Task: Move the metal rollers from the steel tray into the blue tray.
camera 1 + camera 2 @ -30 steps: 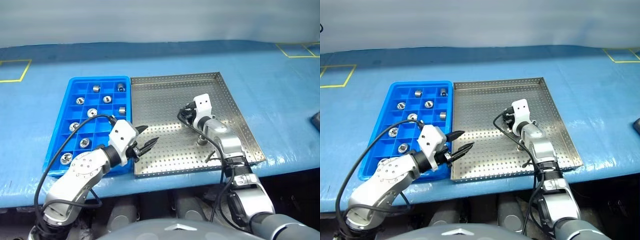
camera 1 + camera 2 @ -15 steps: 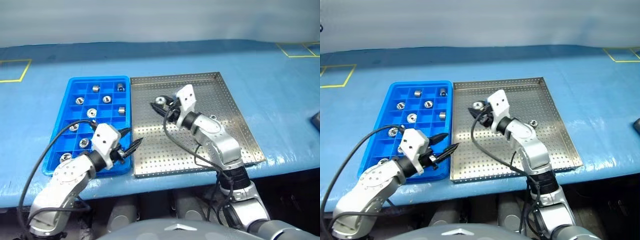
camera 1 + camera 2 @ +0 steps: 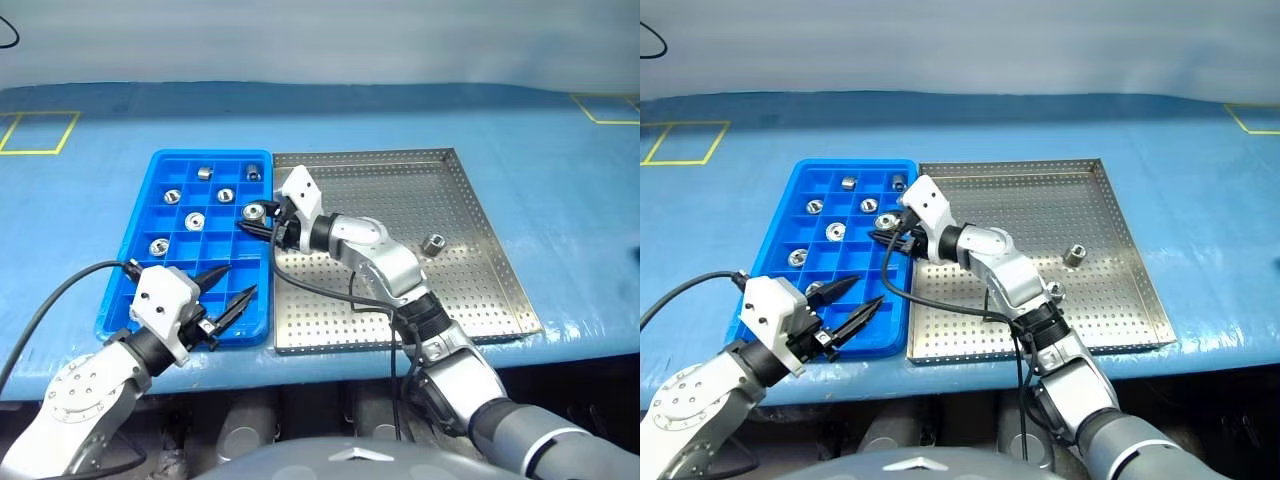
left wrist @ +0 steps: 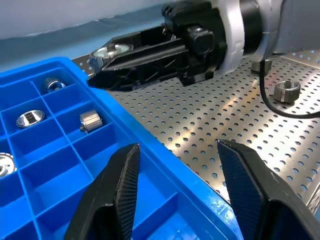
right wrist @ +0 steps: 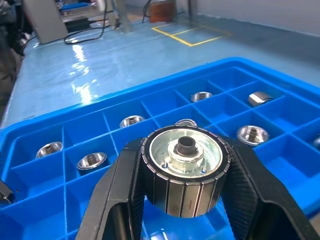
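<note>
Your right gripper (image 3: pixel 254 214), pinching a roller (image 5: pixel 184 176), swung from the steel tray (image 3: pixel 480 250) over the blue tray (image 3: pixel 135 280); release was next. Left gripper (image 3: pixel 228 290) stayed spread, empty.

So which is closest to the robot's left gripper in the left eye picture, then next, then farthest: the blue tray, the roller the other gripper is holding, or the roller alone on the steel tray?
1. Blue tray: under the left gripper.
2. Held roller: in the right gripper, over the blue tray's right edge.
3. Lone roller: right side of the steel tray.
</note>
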Controlling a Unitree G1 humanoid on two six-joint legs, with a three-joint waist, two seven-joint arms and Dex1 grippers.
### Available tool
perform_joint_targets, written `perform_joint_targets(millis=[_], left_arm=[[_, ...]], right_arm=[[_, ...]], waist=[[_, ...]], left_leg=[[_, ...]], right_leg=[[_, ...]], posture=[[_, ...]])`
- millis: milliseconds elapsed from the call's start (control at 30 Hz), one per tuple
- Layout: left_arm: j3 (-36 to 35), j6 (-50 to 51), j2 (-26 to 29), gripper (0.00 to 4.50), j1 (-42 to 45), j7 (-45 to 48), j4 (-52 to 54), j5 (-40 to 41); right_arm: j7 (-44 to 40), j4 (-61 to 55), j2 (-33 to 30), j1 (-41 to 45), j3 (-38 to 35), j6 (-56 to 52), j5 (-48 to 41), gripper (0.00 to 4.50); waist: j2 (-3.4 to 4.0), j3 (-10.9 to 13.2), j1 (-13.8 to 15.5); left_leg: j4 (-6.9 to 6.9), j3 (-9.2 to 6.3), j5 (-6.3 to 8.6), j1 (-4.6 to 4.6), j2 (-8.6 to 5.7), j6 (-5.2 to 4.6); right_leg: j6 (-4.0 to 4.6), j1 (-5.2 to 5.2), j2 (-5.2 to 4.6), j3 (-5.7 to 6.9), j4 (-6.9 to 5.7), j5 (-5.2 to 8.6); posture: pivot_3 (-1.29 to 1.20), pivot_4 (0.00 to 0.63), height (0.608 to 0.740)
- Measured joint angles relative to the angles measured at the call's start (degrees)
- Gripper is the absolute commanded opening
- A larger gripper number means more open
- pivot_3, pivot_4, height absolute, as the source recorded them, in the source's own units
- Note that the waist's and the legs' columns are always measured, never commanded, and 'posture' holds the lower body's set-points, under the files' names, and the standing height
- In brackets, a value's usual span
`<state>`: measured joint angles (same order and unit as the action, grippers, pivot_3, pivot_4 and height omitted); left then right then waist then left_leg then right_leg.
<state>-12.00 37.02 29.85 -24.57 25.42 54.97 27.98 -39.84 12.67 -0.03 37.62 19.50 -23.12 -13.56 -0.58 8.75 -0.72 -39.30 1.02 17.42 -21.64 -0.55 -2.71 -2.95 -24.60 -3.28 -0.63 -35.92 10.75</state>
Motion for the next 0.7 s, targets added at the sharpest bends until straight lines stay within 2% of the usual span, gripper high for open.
perform_joint_targets(millis=[367,700], left_arm=[[0.0,-0.4,-1.0,2.71,-3.6,-3.0,1.9,0.0],[-0.5,-1.1,-1.0,2.71,-5.1,-5.4,2.0,-0.6]], right_arm=[[-5.7,18.6,6.3,7.4,0.3,9.0,2.9,1.73],[-5.8,30.7,7.4,10.1,-1.2,15.7,5.0,1.73]], waist=[[0.01,0.0,1.1],[0.04,0.0,1.8]], left_leg=[[0.16,-0.25,-0.14,0.03,0.00,0.25],[0.24,-0.71,-0.30,0.03,0.00,0.52]], right_leg=[[0.18,0.01,0.09,0.20,-0.02,0.10],[0.35,0.10,0.13,0.56,-0.06,0.20]], posture=[[0.17,0.150,0.740],[0.18,0.150,0.740]])
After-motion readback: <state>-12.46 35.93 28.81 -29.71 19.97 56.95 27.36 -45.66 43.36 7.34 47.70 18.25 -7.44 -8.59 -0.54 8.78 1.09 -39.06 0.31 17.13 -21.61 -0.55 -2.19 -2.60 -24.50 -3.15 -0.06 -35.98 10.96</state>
